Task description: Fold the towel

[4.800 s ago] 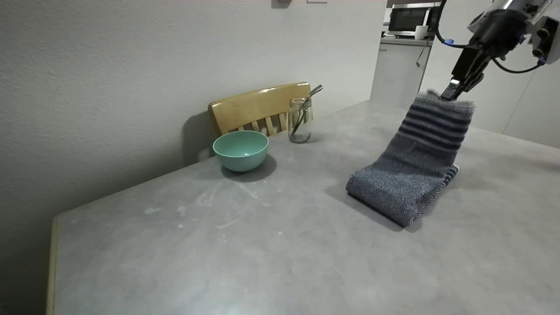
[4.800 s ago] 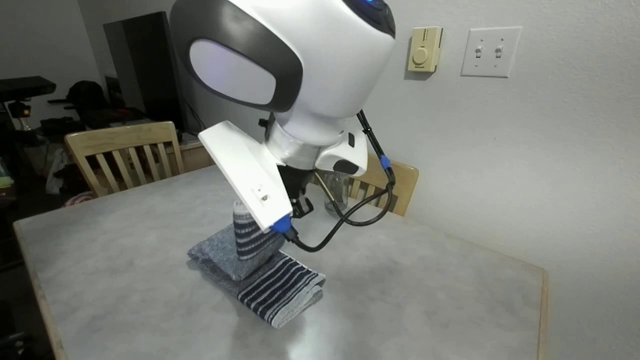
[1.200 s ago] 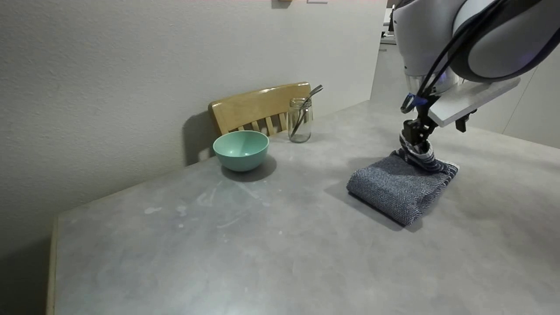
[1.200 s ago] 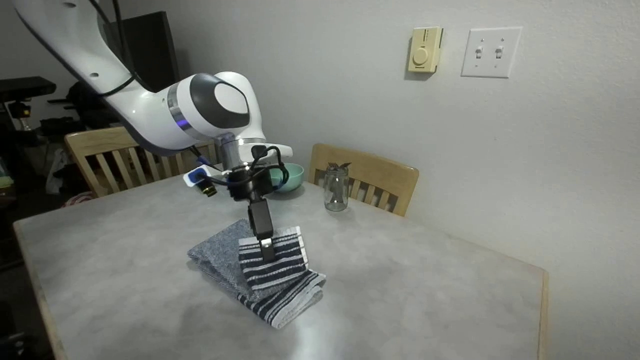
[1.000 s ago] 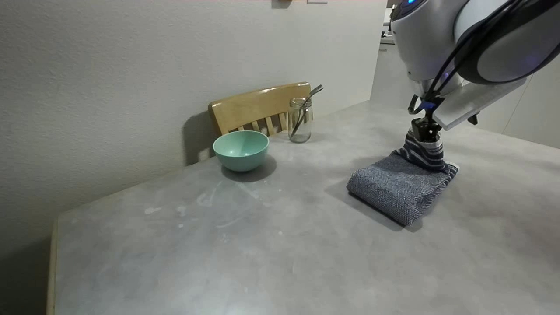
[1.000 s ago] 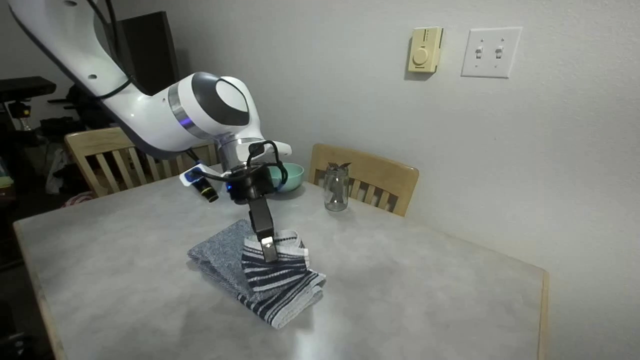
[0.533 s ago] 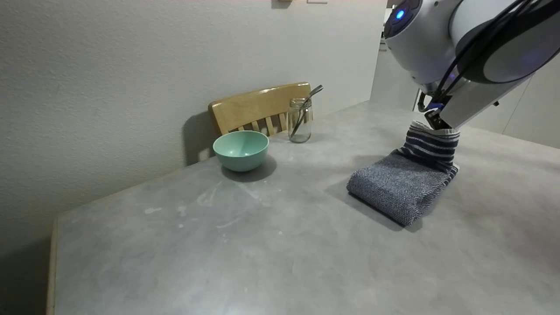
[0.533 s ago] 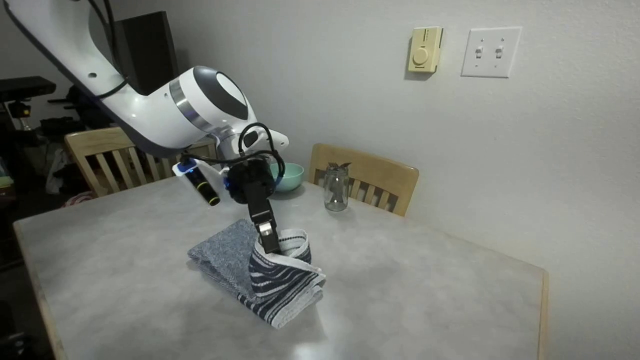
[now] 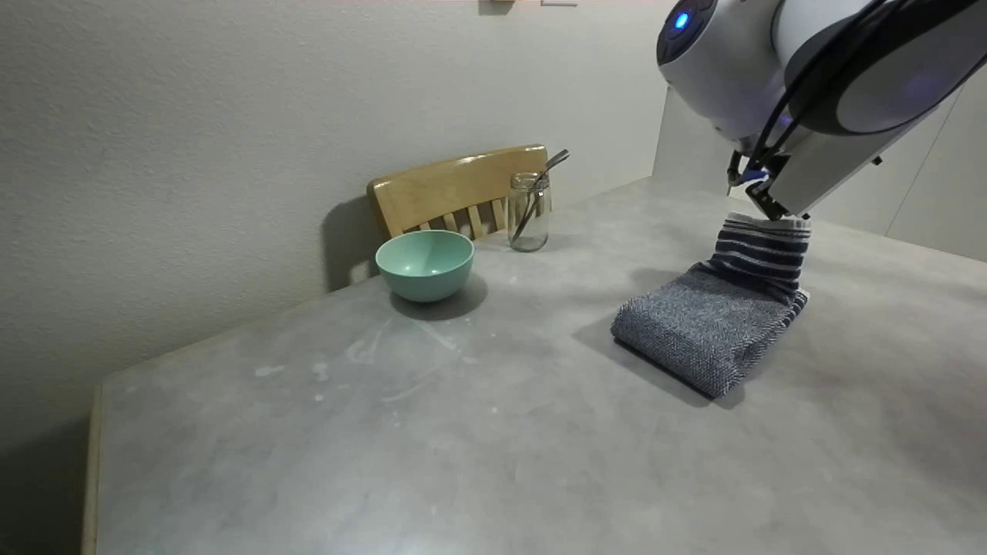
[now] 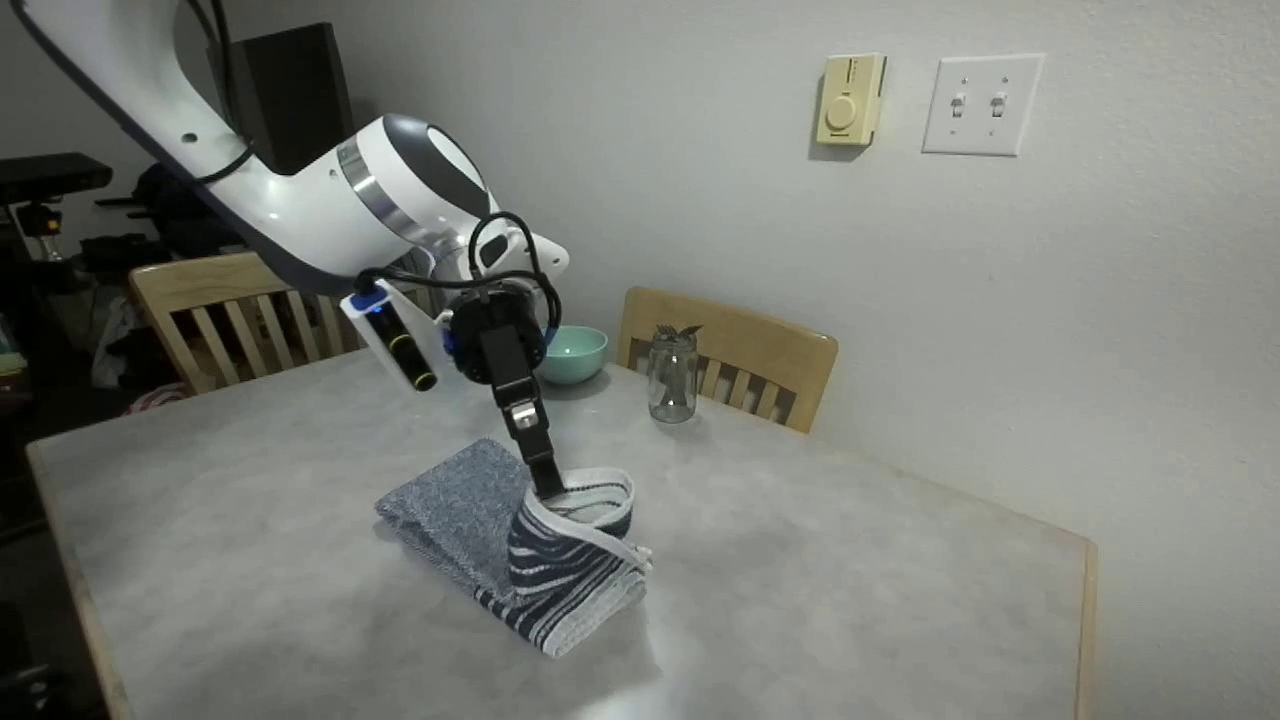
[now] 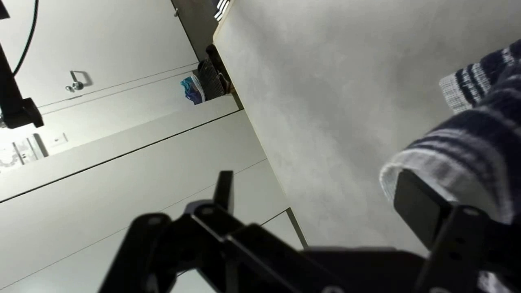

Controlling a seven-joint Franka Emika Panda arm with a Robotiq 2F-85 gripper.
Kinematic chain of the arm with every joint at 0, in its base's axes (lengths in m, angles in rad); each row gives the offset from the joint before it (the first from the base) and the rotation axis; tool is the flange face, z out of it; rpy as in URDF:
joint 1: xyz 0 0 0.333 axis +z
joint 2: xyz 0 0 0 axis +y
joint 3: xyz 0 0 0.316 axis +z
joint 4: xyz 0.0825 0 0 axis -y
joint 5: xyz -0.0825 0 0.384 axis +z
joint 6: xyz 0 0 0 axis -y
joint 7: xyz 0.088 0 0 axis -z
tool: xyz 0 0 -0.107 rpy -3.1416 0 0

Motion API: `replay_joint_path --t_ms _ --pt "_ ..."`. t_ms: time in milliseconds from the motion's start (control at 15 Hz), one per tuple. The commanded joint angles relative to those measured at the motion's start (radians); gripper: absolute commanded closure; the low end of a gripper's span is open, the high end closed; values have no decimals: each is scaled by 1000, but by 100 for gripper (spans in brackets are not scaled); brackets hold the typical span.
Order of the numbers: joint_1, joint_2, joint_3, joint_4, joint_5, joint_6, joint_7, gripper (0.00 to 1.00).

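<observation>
The grey-blue towel lies folded in layers on the table, its upper navy-and-white striped end standing up in a loose curl. In an exterior view, the white hem of that towel bends round beside my finger's tip. My gripper is open wide, with bare table, cabinet front and a bit of the towel's white hem seen between its fingers. In the wrist view, its right finger pad is against or just in front of the curled hem of the towel; I cannot tell if they touch. The left finger stands apart from the cloth.
A teal bowl and a glass jar with utensils stand near the wall side of the table. Wooden chairs are tucked against the edges. White cabinets are beyond the table edge in the wrist view.
Over the last second my gripper has risen and tilted, staying open. The striped end, earlier pressed lower, has sprung up into a taller curl. Before that the arm swung round to its present side.
</observation>
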Motion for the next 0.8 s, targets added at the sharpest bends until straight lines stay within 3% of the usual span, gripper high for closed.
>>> replay_joint_path --t_ms 0,267,467,733 --pt "-6 4 28 26 -88 -95 15 0" --pt "-25 -6 62 48 -97 -128 -2 0" --pt "-58 -48 112 22 8 -28 -112 0" --pt "-48 -203 159 -57 151 32 -214 0"
